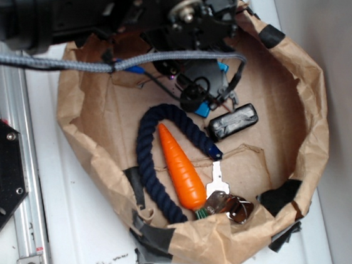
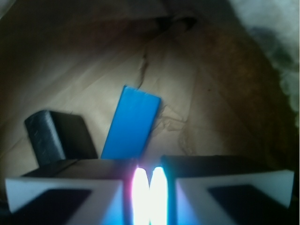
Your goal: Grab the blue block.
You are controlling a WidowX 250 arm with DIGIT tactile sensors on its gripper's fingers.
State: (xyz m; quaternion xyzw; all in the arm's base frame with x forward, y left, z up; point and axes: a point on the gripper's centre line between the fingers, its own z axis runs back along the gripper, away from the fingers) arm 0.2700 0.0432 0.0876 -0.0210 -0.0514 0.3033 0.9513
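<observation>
The blue block [image 2: 131, 123] lies flat on the brown paper, slanting up to the right. Its near end runs under the left finger. In the exterior view only a sliver of the blue block [image 1: 202, 109] shows beneath the arm. My gripper [image 2: 149, 187] hangs just behind and above it. The jaws stand almost together, with a narrow bright slit between them and nothing in it. From outside, the gripper [image 1: 194, 98] is over the back middle of the paper bag.
A black pad [image 2: 56, 136] sits left of the block, also the black pad [image 1: 232, 122]. An orange carrot [image 1: 181, 166], a navy rope [image 1: 151, 166] and a metal clip [image 1: 229, 203] lie nearer the front. The bag's raised paper wall [image 1: 310, 92] rings everything.
</observation>
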